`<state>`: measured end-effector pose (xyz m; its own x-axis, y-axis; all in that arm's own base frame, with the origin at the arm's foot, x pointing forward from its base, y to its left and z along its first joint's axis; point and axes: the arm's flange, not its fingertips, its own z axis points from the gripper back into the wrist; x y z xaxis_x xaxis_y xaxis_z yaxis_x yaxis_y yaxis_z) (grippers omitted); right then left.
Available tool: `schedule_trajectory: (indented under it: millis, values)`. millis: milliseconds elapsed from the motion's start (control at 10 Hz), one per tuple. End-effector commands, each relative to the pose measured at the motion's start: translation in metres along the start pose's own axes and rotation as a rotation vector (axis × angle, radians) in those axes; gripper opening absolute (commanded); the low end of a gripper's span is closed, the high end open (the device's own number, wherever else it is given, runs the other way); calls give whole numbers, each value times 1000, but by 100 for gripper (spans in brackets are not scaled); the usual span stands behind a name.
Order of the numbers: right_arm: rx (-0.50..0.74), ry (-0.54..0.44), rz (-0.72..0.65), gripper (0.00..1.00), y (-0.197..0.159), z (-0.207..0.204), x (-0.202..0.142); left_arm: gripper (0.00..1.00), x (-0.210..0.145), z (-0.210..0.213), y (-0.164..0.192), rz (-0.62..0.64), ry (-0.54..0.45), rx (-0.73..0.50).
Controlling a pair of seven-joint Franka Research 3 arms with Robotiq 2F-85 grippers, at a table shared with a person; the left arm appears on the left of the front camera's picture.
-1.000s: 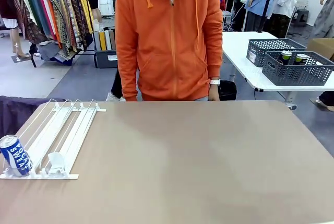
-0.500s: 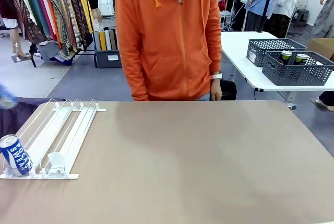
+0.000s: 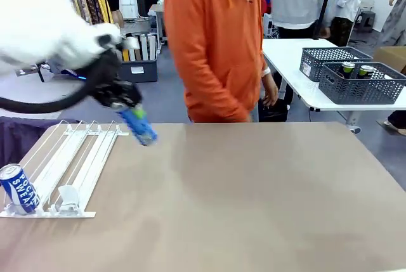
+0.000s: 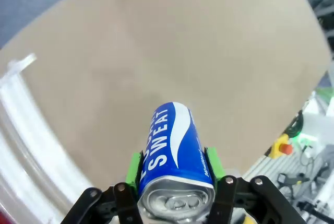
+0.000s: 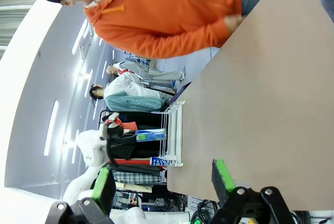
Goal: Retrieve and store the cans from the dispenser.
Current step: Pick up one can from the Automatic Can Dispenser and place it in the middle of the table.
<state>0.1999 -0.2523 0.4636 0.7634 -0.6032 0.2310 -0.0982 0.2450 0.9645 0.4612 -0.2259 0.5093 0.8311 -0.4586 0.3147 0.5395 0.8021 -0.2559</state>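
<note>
White dispenser (image 3: pixel 81 169) along the worktop's (image 3: pixel 254 196) left edge holds one blue can (image 3: pixel 18 188) at its near lip. Left claw (image 4: pixel 174 164), angled downward, grips a second blue can (image 3: pixel 141 126) over the dispenser's far end. Right claw (image 5: pixel 163 179) gapes wide.

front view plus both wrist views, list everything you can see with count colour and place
blue cans: two, blue with white lettering; held can tilted in the air by the dispenser's far end, second can at the front of its leftmost lane
dispenser: one, white, table's left side
table: one, tan
mesh baskets: two, dark grey, on a white side table at far right
basket cans: two, dark with green, in the nearer basket
people: several, one in orange hoodie at far side of table, others behind
left gripper: black, green pads, shut on held can
right gripper: black, green pads, open, empty
</note>
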Motion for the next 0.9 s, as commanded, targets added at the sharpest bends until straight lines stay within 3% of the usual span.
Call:
schedule_trajectory:
  millis: [0, 100, 400, 800]
  values:
    - [25, -14, 27, 100, 3, -1, 3, 0, 37, -45, -14, -67, 87, 76]
    - [25, -14, 27, 100, 3, -1, 3, 0, 42, -72, -33, -105, 155, 90]
    - [25, -14, 27, 100, 3, -1, 3, 0, 39, -130, -71, -192, 199, 161]
    - [25, -14, 27, 100, 3, -1, 3, 0, 31, -166, -94, -265, 235, 194]
